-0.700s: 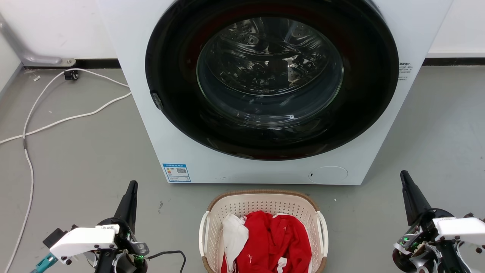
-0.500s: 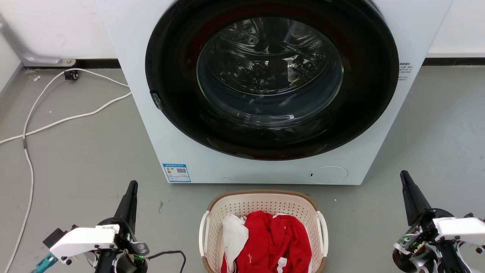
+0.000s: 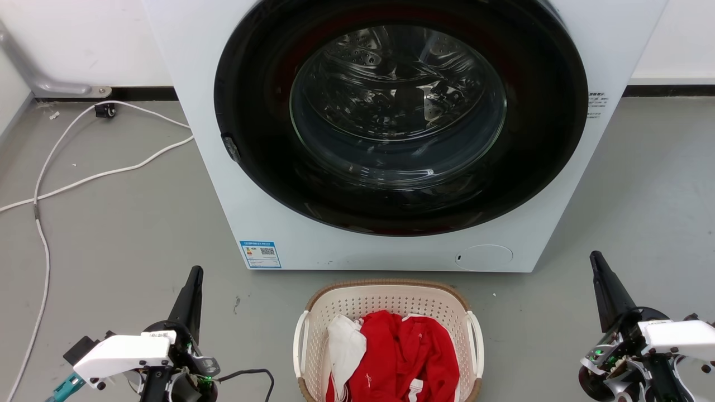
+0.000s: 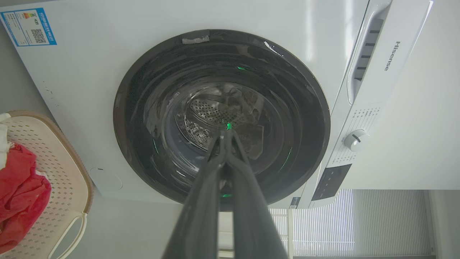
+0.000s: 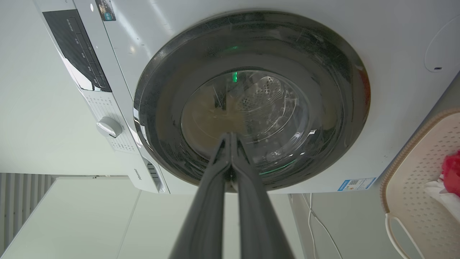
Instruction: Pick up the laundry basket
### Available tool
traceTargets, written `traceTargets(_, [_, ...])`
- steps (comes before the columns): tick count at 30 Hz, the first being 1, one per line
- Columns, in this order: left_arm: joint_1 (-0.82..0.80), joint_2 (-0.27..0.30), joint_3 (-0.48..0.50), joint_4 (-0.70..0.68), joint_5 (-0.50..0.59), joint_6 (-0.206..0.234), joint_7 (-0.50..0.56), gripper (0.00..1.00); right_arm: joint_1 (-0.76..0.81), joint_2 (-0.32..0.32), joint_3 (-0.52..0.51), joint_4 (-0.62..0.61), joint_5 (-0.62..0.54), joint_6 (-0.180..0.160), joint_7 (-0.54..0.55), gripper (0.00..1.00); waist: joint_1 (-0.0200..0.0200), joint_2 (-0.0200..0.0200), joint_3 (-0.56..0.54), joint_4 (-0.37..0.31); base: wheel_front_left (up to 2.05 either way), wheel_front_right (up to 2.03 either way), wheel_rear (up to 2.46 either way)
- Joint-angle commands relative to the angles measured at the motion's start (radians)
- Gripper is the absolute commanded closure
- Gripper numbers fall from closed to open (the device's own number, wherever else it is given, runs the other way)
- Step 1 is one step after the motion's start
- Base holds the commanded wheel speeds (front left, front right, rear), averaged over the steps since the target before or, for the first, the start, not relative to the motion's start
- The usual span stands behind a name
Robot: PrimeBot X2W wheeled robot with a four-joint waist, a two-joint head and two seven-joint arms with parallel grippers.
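Nothing has changed: my left claw (image 3: 195, 274) and right claw (image 3: 595, 258) stay closed and empty, both well apart from the laundry basket (image 3: 391, 303); I judge the pick-up not yet begun.

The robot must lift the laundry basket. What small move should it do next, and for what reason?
Probably open the left gripper and right gripper, before moving in toward the left handle and right handle. The laundry basket sits on the floor between them, untouched. Both grippers stand well apart from it, shut and empty, so opening comes first, before they reach it.
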Motion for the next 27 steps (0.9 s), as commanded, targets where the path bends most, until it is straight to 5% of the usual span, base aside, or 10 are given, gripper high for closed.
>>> traceTargets(1, [-0.011, 0.0, 0.004, 0.001, 0.006, -0.004, 0.002, 1.0, -0.011, 0.004, -0.002, 0.001, -0.005, 0.0, 0.002, 1.0, 0.0, 0.0, 0.0, 0.0, 0.0, 0.0, 0.0])
traceTargets(6, [-0.011, -0.001, 0.004, 0.001, 0.005, -0.004, 0.003, 1.0, -0.011, 0.004, -0.002, 0.001, -0.006, 0.0, 0.002, 1.0, 0.0, 0.0, 0.0, 0.0, 0.0, 0.0, 0.0])
traceTargets(7, [0.0, 0.0, 0.0, 0.0, 0.001, 0.0, 0.0, 0.0, 0.0, 0.0, -0.001, 0.0, 0.0, 0.0, 0.0, 0.0, 0.0, 0.0, 0.0, 0.0, 0.0, 0.0, 0.0])
traceTargets(27, [0.051, -0.006, 0.0, -0.023, 0.094, 0.0, -0.078, 0.0, 0.061, 0.004, -0.005, -0.023, -0.081, 0.0, -0.078, 0.0, 0.0, 0.0, 0.001, -0.001, 0.0, 0.0, 0.0])
